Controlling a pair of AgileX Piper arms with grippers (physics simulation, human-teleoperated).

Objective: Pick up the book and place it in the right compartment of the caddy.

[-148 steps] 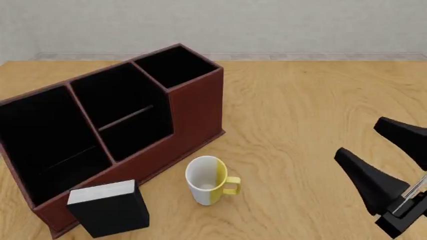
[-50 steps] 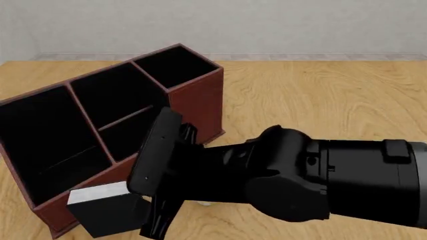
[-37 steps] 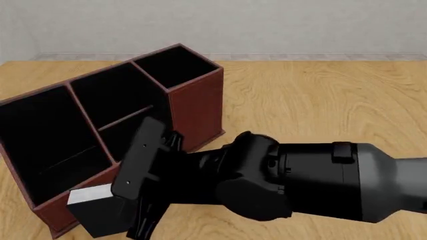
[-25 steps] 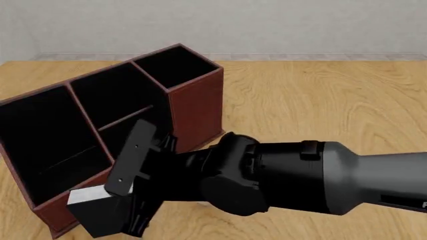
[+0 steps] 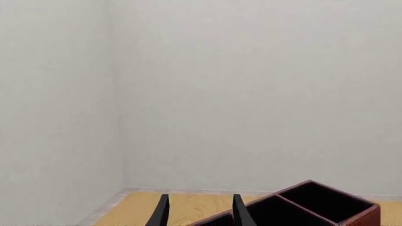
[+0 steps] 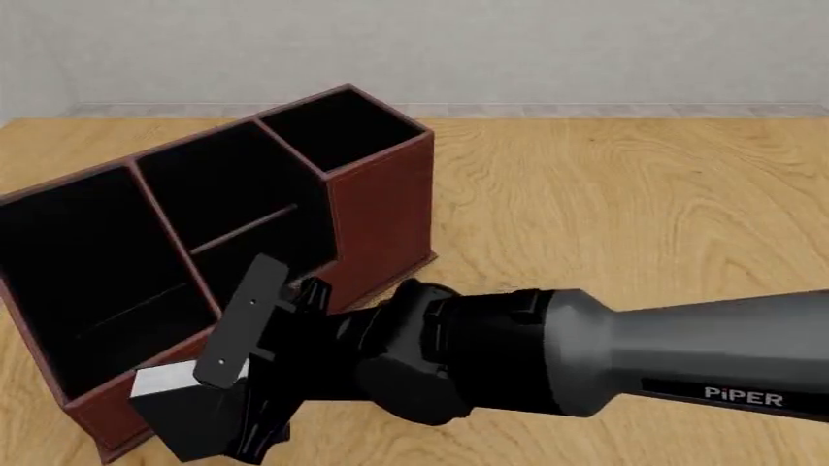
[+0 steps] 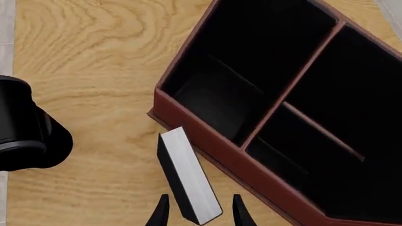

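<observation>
None of the real work is done yet: the book (image 7: 187,181) is standing on the counter (image 6: 622,214) just in front of the caddy (image 6: 376,209), near its low end. My right hand (image 7: 196,212) is spread around one end of it, fingers either side, not closed. Lift and drop both remain. The right compartment (image 6: 340,126) sits at the tall far end, so I'd need to clear that rim. Plenty of bare counter on the right. Left hand (image 5: 197,212) hangs open, aimed at the wall.
</observation>
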